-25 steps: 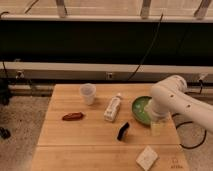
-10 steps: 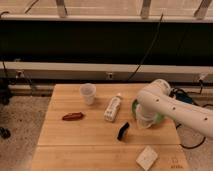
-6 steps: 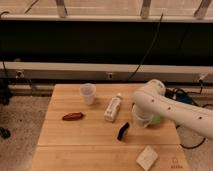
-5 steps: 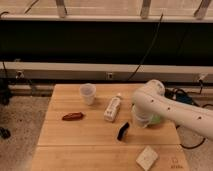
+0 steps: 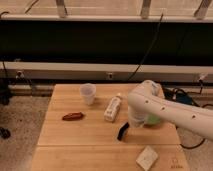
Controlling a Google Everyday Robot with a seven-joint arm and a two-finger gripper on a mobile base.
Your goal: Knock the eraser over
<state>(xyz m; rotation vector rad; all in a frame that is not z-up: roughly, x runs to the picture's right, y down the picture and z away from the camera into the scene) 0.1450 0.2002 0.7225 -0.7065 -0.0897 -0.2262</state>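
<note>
The eraser (image 5: 122, 132) is a small thin black block that stands tilted on the wooden table (image 5: 75, 140), right of the middle. My white arm (image 5: 150, 104) reaches in from the right and bends down over it. The gripper (image 5: 129, 123) sits at the arm's lower end, up in the air near the eraser. Most of it is hidden by the arm.
A white bottle (image 5: 113, 108) lies just left of the arm. A clear cup (image 5: 88, 93) stands at the back. A slim reddish-brown object (image 5: 73, 116) lies at the left. A white square block (image 5: 146, 158) lies near the front edge. A green bowl (image 5: 154, 120) is partly hidden behind the arm.
The arm has swung left from the table's right side, across the green bowl, and its end now hangs in the air near the eraser. The eraser looks unmoved.
</note>
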